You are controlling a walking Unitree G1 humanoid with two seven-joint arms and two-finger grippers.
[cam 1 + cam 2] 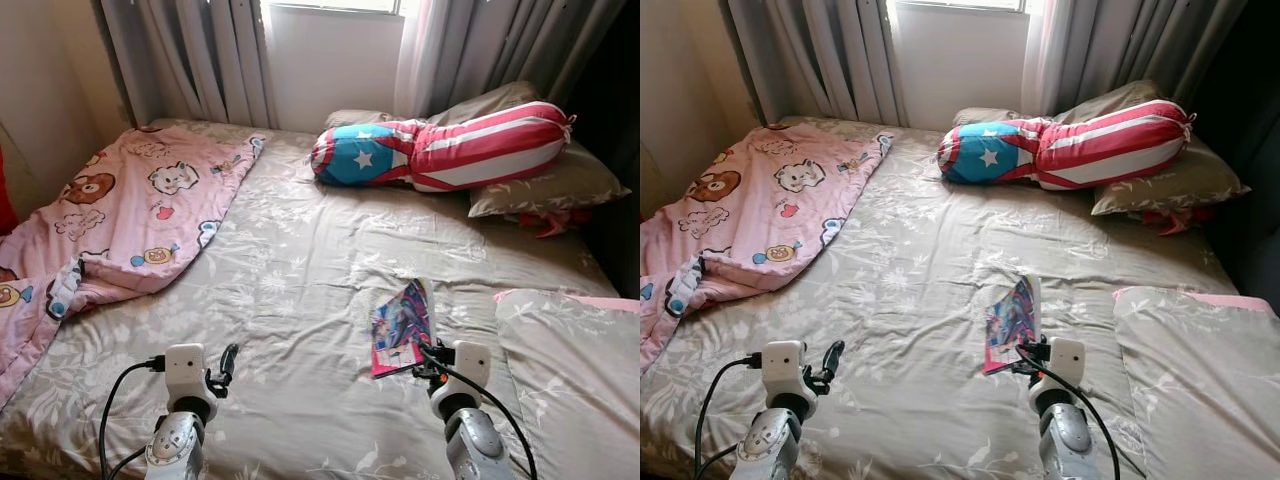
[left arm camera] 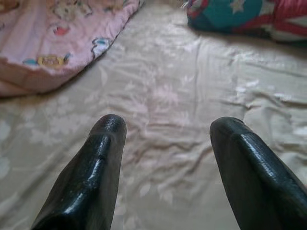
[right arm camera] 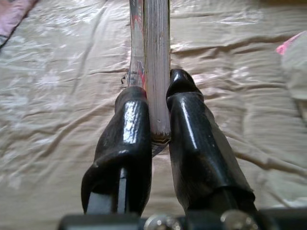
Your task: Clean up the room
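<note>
The right pincer (image 3: 158, 139) is closed on a thin book (image 3: 156, 62), holding it by its near end. In the right wrist view the page edges stand between the two black fingers (image 3: 127, 139), so the book is on its edge, not flat. Its long axis runs straight away from the pincer, toward the head of the bed (image 1: 300, 300). From the head camera, the book (image 1: 402, 325) is near the foot edge of the bed, toward the right side, and is held well above the sheet. Its cover is colourful, but no writing can be read.

The left pincer (image 2: 165, 158) is open and holds nothing; it hovers above the sheet near the foot edge, on the left side. The right arm is clearly the nearer one to the book.

Farther out, a pink blanket (image 1: 120, 220) lies over the left edge, a striped bolster (image 1: 450, 150) rests on pillows (image 1: 550, 180) at the head, and another pillow (image 1: 570, 360) sits at the right edge.
</note>
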